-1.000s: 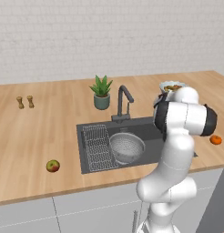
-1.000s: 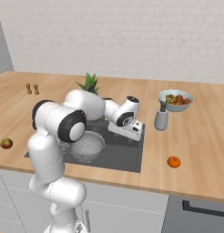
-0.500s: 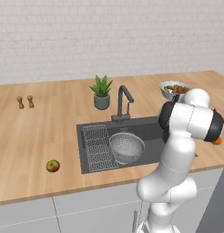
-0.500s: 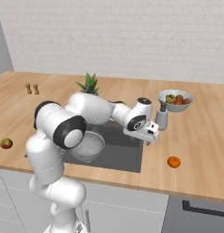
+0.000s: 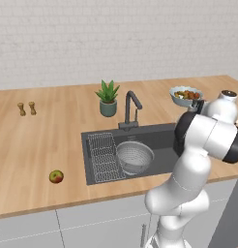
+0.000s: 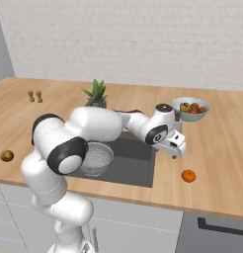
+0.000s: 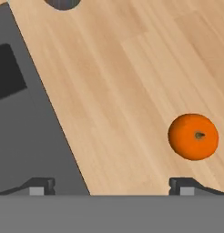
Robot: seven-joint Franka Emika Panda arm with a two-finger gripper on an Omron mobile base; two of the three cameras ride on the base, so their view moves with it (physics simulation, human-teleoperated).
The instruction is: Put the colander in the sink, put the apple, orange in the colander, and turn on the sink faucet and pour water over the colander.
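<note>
With my end effector [image 7: 112,184] wide open, I'd pinch the small, firm, roll-prone bright-orange round fruit [image 7: 193,136] across its middle.

I count one colander [image 5: 134,156], sitting in the one sink [image 5: 159,138]. One sink faucet [image 5: 130,110] rises behind it. On the desk [image 5: 43,140] I find one apple [image 5: 56,176] and one orange [image 6: 188,175], each lying alone. There is one potted plant [image 5: 108,98], one pale bowl [image 6: 190,109] heaped with mixed fruit, and two small wooden shakers [image 5: 26,108] standing as a pair. My jaws have two fingertips [image 7: 41,186].
</note>
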